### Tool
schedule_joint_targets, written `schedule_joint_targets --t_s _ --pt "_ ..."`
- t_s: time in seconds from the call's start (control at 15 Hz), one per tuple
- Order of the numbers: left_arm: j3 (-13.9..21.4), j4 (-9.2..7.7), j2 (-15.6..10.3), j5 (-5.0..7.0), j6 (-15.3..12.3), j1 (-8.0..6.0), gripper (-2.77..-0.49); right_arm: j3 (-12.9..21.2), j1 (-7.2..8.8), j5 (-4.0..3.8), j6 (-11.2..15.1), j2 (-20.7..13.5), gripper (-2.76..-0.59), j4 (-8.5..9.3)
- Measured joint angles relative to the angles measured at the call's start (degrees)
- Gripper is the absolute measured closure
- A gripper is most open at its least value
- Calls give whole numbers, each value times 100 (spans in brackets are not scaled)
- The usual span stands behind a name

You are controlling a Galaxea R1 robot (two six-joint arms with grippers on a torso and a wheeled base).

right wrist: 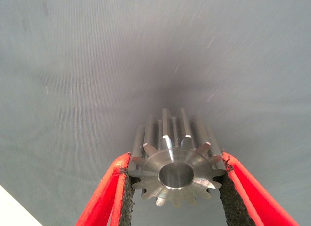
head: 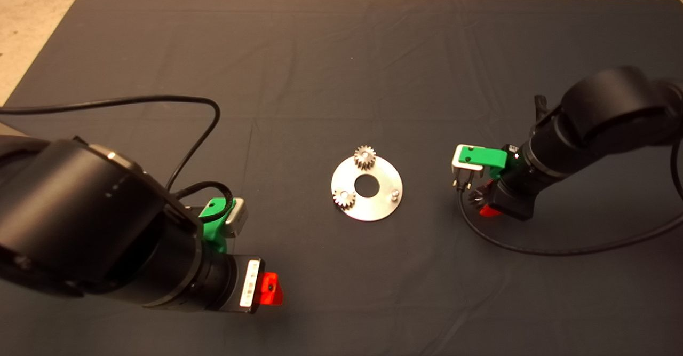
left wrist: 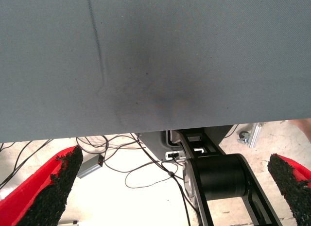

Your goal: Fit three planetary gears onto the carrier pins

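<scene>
The right pincer (right wrist: pixel 175 187) is clamped on a spur gear (right wrist: pixel 176 158), low over the dark mat (head: pixel 341 78) to the right of the carrier disc (head: pixel 373 206); its wrist view and the head view both show the gear. Two gears (head: pixel 365 157) (head: pixel 344 198) sit on pins, while the third pin (head: pixel 395 194) stands bare. The left pincer (left wrist: pixel 175 187) hangs open near the mat's front edge, its wrist view showing floor cables (left wrist: pixel 141 170) beyond.

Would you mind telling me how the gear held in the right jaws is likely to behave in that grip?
The gear looks like solid metal, so probably rigid and heavy for its size. The right gripper pinches it across pointed teeth, so it might pivot. Set down on its side, it could roll.
</scene>
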Motion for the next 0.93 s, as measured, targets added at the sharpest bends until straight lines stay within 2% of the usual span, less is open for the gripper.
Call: schedule_joint_targets --t_s 0.07,0.2,0.33,0.67,0.93 --pt "0 0 1 -2 -1 0 -275 -146 76 -2 0 146 -107 122" --pt "0 -1 -2 0 -2 0 -275 -459 109 1 2 435 -106 380" --pt "0 -2 1 -2 -2 0 -275 -652 129 0 2 693 -106 530" --pt "0 -51 1 -2 -2 0 -275 -894 190 4 3 1289 -107 647" --pt "0 -110 1 -2 -2 0 -275 -976 189 -2 5 1569 -106 653"
